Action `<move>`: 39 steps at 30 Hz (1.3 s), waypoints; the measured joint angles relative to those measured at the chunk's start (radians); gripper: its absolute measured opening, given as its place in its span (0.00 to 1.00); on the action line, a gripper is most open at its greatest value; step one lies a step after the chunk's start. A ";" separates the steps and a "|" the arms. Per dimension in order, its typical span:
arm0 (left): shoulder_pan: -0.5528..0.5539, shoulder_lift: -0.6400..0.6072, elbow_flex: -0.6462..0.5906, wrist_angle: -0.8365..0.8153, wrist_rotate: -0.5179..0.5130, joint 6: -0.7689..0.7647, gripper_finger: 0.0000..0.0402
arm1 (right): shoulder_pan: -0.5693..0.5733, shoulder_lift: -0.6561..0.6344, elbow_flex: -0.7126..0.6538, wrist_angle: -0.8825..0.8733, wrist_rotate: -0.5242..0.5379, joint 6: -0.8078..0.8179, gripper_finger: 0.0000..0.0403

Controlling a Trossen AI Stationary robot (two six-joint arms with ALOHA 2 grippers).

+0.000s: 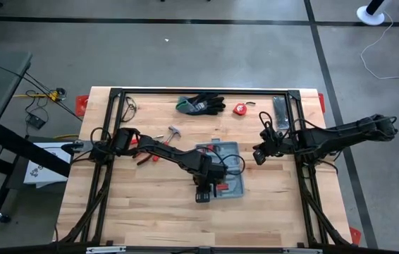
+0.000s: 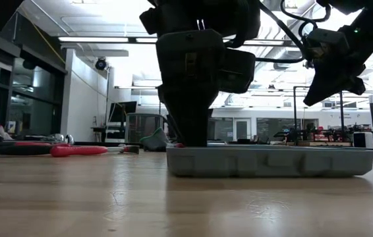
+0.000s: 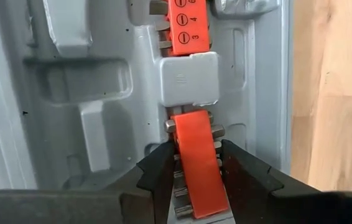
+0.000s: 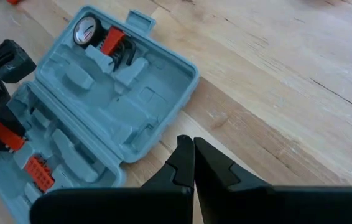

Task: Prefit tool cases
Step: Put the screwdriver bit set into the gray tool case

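The grey-blue tool case (image 1: 229, 152) lies open and flat on the table, its moulded recesses up; it also shows in the low view (image 2: 272, 161) and the right wrist view (image 4: 132, 93). My left gripper (image 3: 196, 152) points steeply down over the case's near half (image 3: 70, 93), open, its fingers on either side of an orange bit holder (image 3: 198, 174) that lies in line with a recess. A second orange bit holder (image 3: 188, 25) sits farther along. My right gripper (image 4: 193, 146) hangs shut above bare wood to the right of the case (image 1: 258, 156). My left gripper's fingers (image 3: 163, 171) come from above and stand along the two long sides of the orange bit holder, near its end (image 3: 194, 134). The silver bit ends fill the narrow gaps. I cannot tell whether the fingers touch them.
Black-and-green gloves (image 1: 201, 104), a small red tape measure (image 1: 240, 109) and a dark flat bar (image 1: 280, 109) lie at the far edge. A hammer (image 1: 173, 132) and red-handled pliers (image 2: 74, 150) lie left of the case. Black frame rails (image 1: 115, 141) border the table.
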 joint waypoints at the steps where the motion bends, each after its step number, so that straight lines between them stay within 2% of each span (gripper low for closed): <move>1: 0.000 0.000 0.000 0.010 0.002 0.007 0.29 | 0.000 0.000 0.000 0.000 0.000 0.000 0.00; 23: 0.002 0.002 0.000 0.062 0.009 0.020 0.30 | 0.000 0.000 0.000 0.000 0.012 0.000 0.00; 39: 0.002 0.002 0.007 0.064 0.059 -0.002 0.42 | 0.000 0.000 0.000 0.000 0.019 0.000 0.00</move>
